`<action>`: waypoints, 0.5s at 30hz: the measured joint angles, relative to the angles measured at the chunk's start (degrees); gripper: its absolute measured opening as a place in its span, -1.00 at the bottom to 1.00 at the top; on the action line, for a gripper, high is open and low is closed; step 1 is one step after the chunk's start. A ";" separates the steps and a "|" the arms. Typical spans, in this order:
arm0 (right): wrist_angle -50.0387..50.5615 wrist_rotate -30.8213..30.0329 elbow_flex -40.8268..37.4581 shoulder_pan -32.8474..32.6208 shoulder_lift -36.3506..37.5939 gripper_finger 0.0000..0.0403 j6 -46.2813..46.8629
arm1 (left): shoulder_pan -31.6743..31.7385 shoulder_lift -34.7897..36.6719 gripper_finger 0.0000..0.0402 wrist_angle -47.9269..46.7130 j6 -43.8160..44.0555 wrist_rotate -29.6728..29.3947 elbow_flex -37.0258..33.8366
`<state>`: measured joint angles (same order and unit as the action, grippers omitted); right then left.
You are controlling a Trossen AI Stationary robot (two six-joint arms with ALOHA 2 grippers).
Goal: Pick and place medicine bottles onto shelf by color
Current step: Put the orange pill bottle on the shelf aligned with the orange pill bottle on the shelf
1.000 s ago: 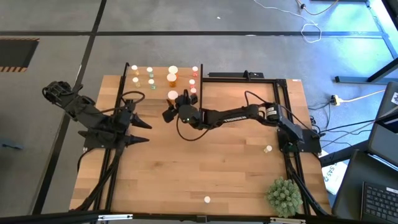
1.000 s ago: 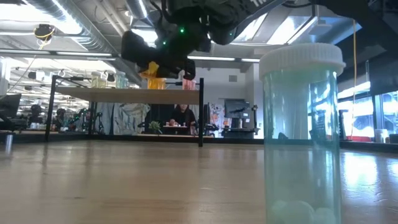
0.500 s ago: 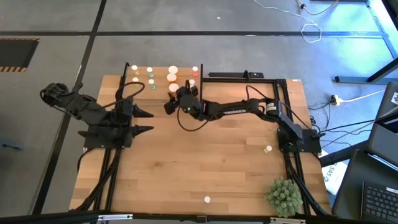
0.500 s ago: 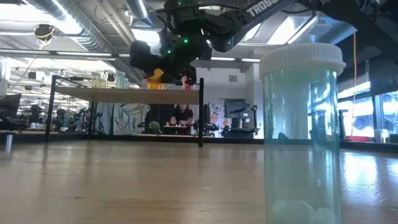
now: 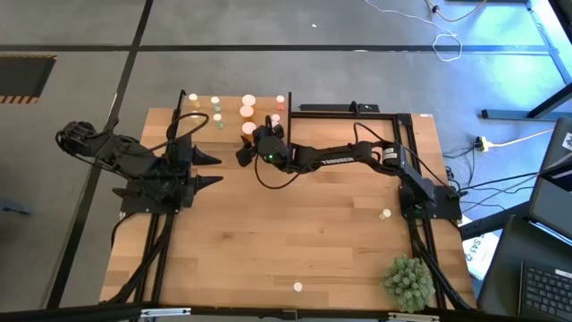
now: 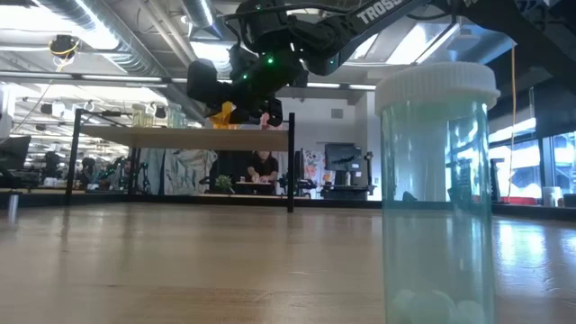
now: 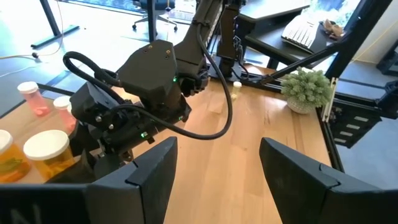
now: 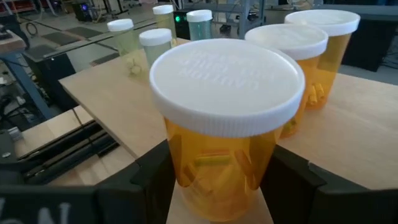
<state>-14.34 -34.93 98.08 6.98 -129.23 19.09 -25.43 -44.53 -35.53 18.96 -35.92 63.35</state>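
My right gripper point(image 5: 250, 139) is shut on a large orange bottle with a white cap point(image 8: 224, 118) at the near edge of the light wooden shelf point(image 5: 231, 109). On the shelf stand two more large orange bottles point(image 8: 311, 56), several small pale green ones point(image 8: 146, 46) and small reddish ones point(image 7: 31, 96). A pale green bottle point(image 6: 436, 189) stands near the table's near edge, where its white cap shows in the high view point(image 5: 298, 287). Another small bottle point(image 5: 385, 214) stands at the right. My left gripper point(image 5: 218, 170) hangs open and empty left of the shelf's near corner. My right gripper pinches the orange bottle's body point(image 8: 180, 168) below the cap, between its two fingers point(image 8: 286, 180). The fingers come level from the table's near right side. The bottle stands upright over the shelf's near edge point(image 6: 222, 115). I cannot tell whether its base rests on the shelf.
Thin black posts point(image 6: 291, 162) stand at the shelf's corners. A spiky green plant ball point(image 5: 407, 279) sits at the table's near right corner. A black frame point(image 5: 353, 112) lies along the far right. Bare wood lies in the table's middle point(image 5: 295, 224).
My right gripper has carried the orange bottle toward the table's far edge, up to the shelf's near edge, and then held almost still. My left gripper has gone a little toward the far edge, still open.
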 joint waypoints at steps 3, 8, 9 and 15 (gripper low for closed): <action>0.08 -0.92 0.00 0.01 -0.02 0.01 0.16 | 0.04 0.00 0.11 0.00 0.02 0.00 0.00; 0.08 -0.88 0.00 0.02 -0.02 0.00 0.16 | 0.02 0.00 0.11 0.00 0.00 0.00 0.00; 0.08 -0.88 0.00 0.02 -0.02 -0.01 0.16 | 0.04 0.00 0.11 0.00 0.00 0.00 0.00; 0.01 0.46 0.00 0.04 -0.02 -0.05 0.18 | 0.02 0.00 0.11 0.00 -0.02 0.00 0.00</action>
<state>-14.33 -34.48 98.08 7.03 -129.25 19.27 -25.41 -44.53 -35.53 18.94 -35.92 63.35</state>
